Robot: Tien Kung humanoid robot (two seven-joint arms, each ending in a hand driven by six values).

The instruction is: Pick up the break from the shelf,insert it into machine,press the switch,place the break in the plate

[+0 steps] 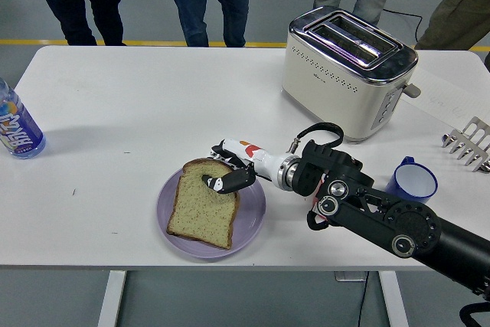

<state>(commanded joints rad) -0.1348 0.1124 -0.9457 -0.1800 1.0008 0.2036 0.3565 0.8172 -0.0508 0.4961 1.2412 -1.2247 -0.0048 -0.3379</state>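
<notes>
**Bread slice lies on the purple plate**

The slice of bread [204, 203] lies flat on the purple plate [252, 220] near the surface's [115, 112] front edge. The right hand [230, 168] pinches the slice's upper right corner. The toaster [348, 71] stands behind. The bottle's [17, 129] label print is unreadable.

We see our right hand [230, 170] reaching in from the right, its fingers [223, 182] curled on the far right edge of the bread [203, 204]. The slice lies flat on the purple plate [253, 216] near the table's [115, 128] near edge. The toaster [348, 70] stands far right, both slots open. A blue cup [413, 180] sits right of our arm, a metal rack [468, 142] at the right edge, a bottle [17, 129] at the left edge. People stand at the far side.
</notes>
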